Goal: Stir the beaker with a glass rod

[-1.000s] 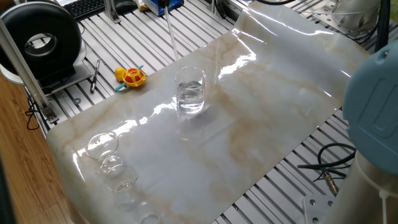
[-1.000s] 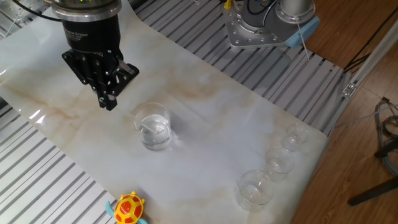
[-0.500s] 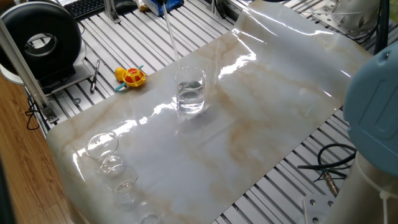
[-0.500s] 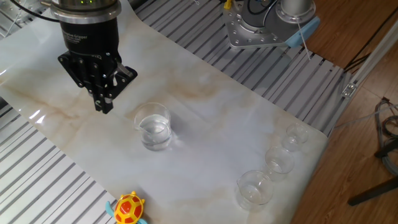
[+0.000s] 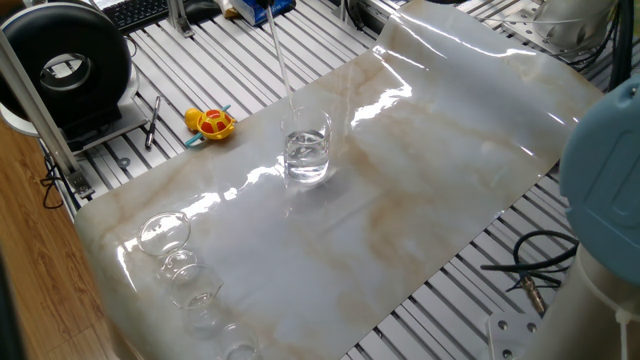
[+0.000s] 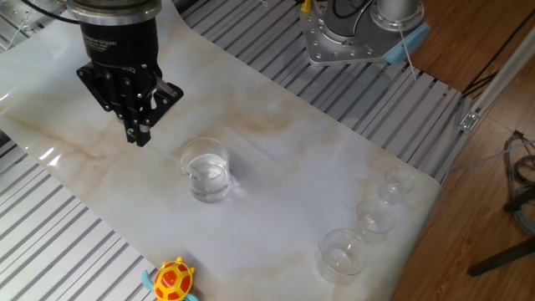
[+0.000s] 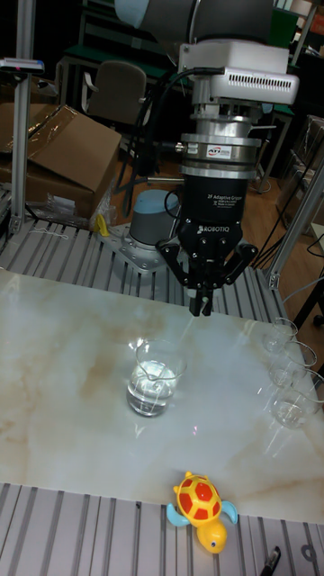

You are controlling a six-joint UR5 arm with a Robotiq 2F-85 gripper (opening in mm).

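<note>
The beaker stands on the marble-patterned sheet and holds clear liquid. The glass rod slants down from the top of one fixed view, and its lower end dips inside the beaker's rim. My gripper hangs above and behind the beaker, fingers pressed together on the rod's upper end. The rod is only faintly visible in the other two views. In one fixed view the gripper is out of frame.
A yellow and red toy turtle lies near the sheet's edge. Small clear glass vessels line one end of the sheet. The robot base and a round black device stand beyond the sheet.
The gripper has shifted slightly left in the other fixed view. The rod's lower end has moved across inside the beaker.
</note>
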